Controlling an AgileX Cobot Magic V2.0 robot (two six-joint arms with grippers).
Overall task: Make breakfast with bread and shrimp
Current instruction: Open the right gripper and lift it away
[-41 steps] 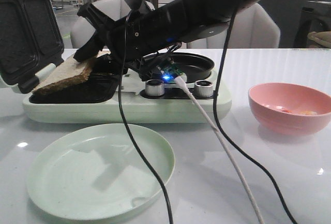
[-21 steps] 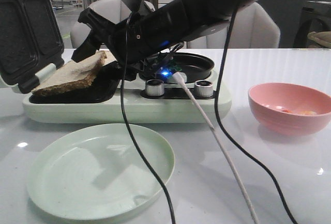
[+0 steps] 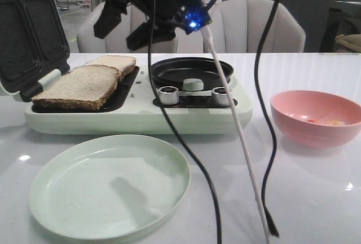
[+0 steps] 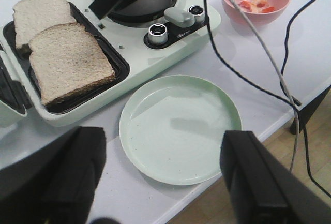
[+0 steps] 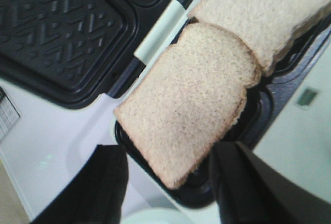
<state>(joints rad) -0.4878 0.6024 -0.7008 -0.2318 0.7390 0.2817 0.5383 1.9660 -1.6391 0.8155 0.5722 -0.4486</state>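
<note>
While our right gripper hangs in the air above the breakfast maker, its two dark fingers are spread apart and hold nothing. From our right wrist camera we look down between those fingers onto the bread. Both slices lie in the black grill tray at the left end of the appliance. The nearer slice lies with one edge overlapping the farther slice, and its near end lies inside the tray's rim. The ridged black lid stands open behind and to the left of them.

On the right half of the appliance we see a round black pan, and in front of it two silver knobs with a pale lever between them.

Our left gripper is also open, its fingers wide apart and empty. It is held above the near edge of the table, over a pale green plate that sits just in front of the breakfast maker.

The shrimp lies in a pink bowl to the right of the appliance, well apart from the bread. We make out orange-pink and whitish pieces in the bowl, but we cannot tell how many there are.

Black and white cables hang from our right arm and trail down across the table between the plate and the bowl.
</note>
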